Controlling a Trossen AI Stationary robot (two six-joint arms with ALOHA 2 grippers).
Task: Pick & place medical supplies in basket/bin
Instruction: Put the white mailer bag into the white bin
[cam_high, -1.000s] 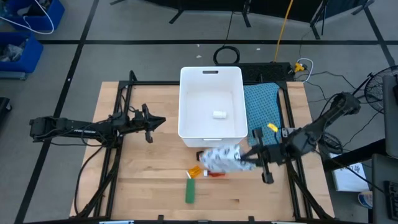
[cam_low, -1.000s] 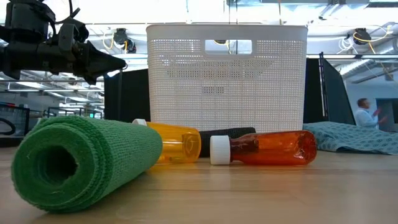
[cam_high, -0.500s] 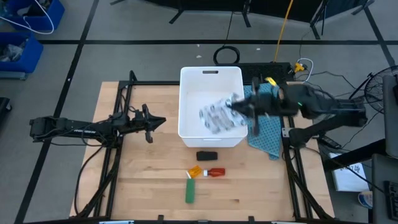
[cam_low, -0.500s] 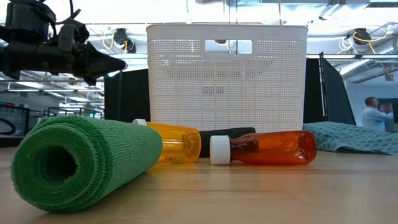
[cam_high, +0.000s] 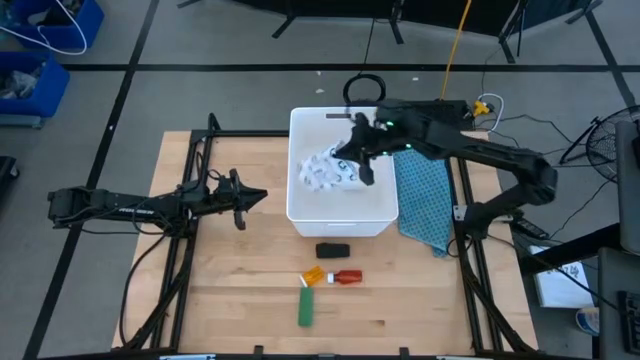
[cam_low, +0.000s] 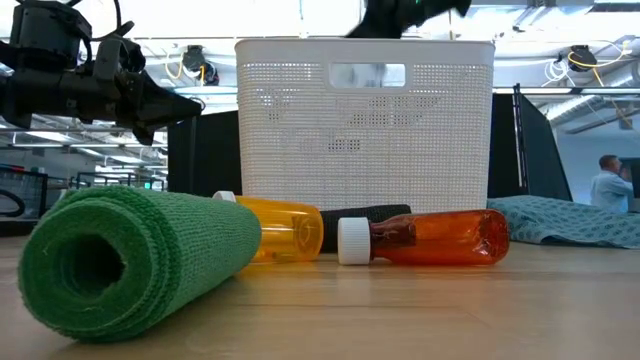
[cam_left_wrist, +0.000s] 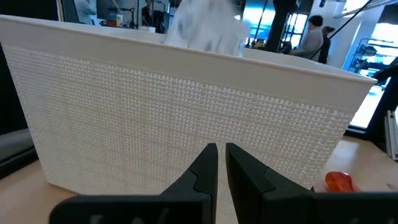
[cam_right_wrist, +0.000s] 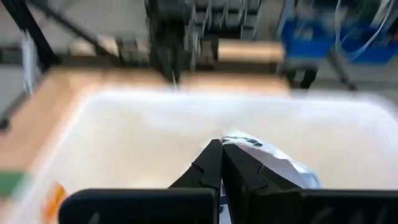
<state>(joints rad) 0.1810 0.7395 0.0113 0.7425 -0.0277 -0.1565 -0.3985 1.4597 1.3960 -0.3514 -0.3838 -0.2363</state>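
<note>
Right gripper (cam_high: 352, 160) hangs over the open tub (cam_high: 300, 205), inside its rims, fingers pinching the white packet (cam_high: 322, 172) dangling beneath. Left gripper (cam_high: 255, 195), pressed together, waits beside the tub's wall.

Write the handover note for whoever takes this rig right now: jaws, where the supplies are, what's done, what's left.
Right gripper: jaws shut on the white packet, held over the inside of the white basket; not yet released.
Left gripper: jaws nearly shut, holding nothing, waiting beside the basket's left wall.
On the table in front of the basket: black piece, orange bottle, red bottle with white cap, green roll.
The blue-green cloth lies to the right of the basket; it is not part of the job.
Done: packet carried to the basket.
Left: drop the packet, then bin the four items on the table.
</note>
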